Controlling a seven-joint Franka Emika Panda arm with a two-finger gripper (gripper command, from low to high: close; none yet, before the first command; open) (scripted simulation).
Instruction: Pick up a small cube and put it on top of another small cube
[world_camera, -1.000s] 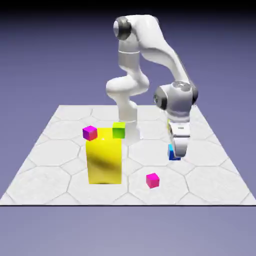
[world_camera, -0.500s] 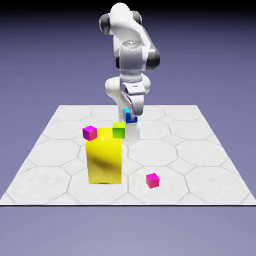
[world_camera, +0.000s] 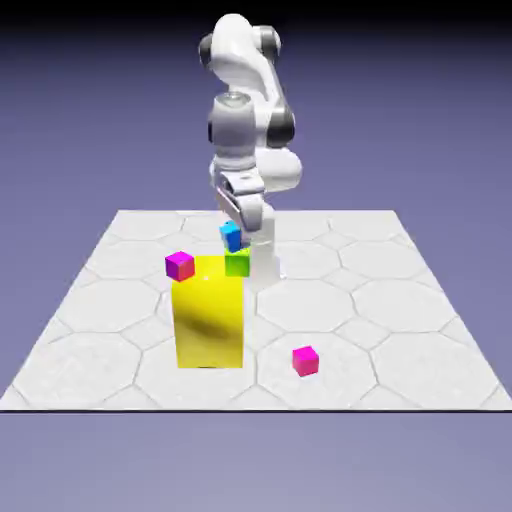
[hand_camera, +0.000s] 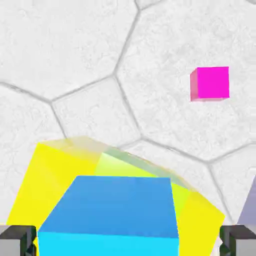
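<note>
Small cube, bright blue (world_camera: 231, 237), glossy, plain-faced: above the small lime-green cube (world_camera: 237, 262), set slightly left of it and turned at an angle; full contact between the two cannot be told. Gripper (hand_camera: 128, 241), two-fingered: released, fingertips parted on both sides of the blue cube, a clear gap at the hand view's right and a narrow one at its left. Lime-green cube: at the upper right of the tall yellow block (world_camera: 208, 325), partly covered by the blue one; its seating is hard to make out. In the hand view the blue cube is cut off at the bottom edge and hides much of the green and yellow. In the exterior view the fingertips are too small to tell apart. Magenta-purple cube (world_camera: 180, 266): at the block's upper left corner, overlapping it in the exterior view. Pink-magenta cube (world_camera: 305, 361): on the pale tabletop (world_camera: 420, 370), near side, right of the block and well apart from it. Open surface extends between this cube and the table's right edge, and between the block and the left edge.
</note>
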